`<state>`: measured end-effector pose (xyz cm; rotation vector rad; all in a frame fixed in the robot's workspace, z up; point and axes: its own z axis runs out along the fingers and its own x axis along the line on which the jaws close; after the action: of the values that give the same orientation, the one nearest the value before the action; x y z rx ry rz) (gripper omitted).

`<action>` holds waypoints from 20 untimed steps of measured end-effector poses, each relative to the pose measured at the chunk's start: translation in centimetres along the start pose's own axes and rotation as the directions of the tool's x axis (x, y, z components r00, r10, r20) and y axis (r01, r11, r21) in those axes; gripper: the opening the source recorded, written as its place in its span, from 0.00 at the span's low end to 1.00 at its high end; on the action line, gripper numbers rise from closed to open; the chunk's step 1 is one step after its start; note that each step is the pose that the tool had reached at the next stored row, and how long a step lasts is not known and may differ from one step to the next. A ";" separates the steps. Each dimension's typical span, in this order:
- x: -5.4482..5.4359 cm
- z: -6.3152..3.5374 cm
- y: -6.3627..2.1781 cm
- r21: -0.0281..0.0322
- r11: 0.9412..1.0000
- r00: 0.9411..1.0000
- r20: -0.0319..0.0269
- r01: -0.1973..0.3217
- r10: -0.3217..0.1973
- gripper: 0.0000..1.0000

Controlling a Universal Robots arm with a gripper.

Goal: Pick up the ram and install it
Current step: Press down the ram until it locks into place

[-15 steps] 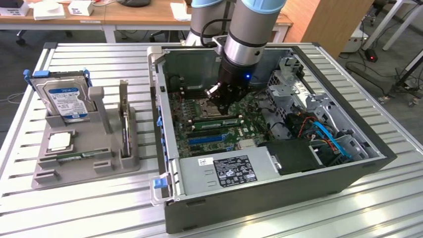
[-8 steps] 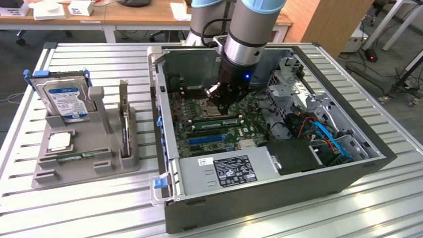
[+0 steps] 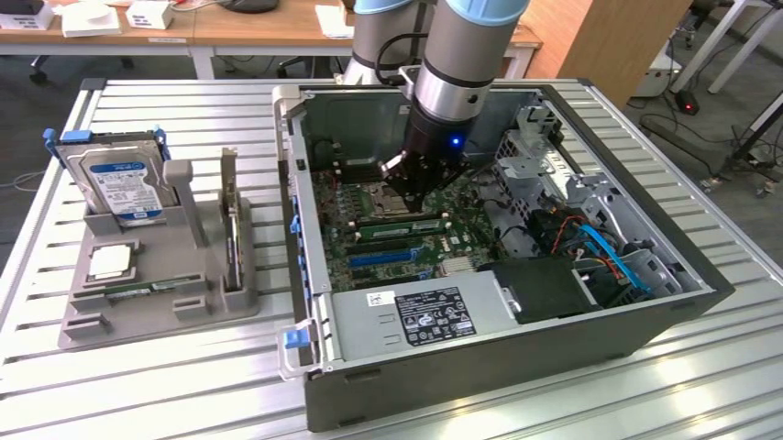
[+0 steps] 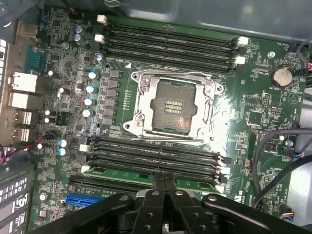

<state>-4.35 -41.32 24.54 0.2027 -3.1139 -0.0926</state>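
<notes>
Scene: A robot arm reaches into an open computer case (image 3: 321,348) standing on a slatted metal table (image 3: 147,394).
Gripper: The gripper (image 3: 410,195) hangs low over the motherboard (image 4: 263,97), its fingers (image 4: 157,204) pressed together with nothing pinched between them.
Ram: The ram (image 3: 398,226) sits edge-up in a slot just beside the empty processor socket (image 4: 170,105), on the side nearer the case's front edge. In the wrist view the ram (image 4: 122,174) runs directly under the closed fingertips. Whether they touch it cannot be told.
Handling: By its look, the stick is light, thin and stiff, but fragile. It is best held by its long bare edges or short ends, clear of the chips and contacts. Pressure should go straight down on the top edge, since a tilt could bend it or strain the slot.
Elsewhere: A hard drive (image 3: 123,183) stands in a grey holder (image 3: 159,307) near the table's edge at the exterior view's left.
</notes>
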 end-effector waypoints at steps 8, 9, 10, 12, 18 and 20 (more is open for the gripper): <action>-0.1 -0.36 0.01 0.001 1.000 1.000 -0.022 -0.001 0.001 0.09; -0.1 -0.37 0.01 0.001 1.000 1.000 -0.023 -0.002 0.002 0.09; -0.1 -0.40 0.01 0.001 1.000 1.000 -0.026 -0.002 0.002 0.09; -0.1 -0.45 -0.05 0.001 1.000 1.000 -0.031 -0.004 0.004 0.09; -0.1 -0.47 -0.24 0.000 1.000 0.999 -0.036 -0.006 0.006 0.09; -0.1 -0.47 -0.27 0.000 1.000 0.999 -0.036 -0.007 0.007 0.09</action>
<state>-4.24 -41.61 24.99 0.1920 -3.0788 -0.0878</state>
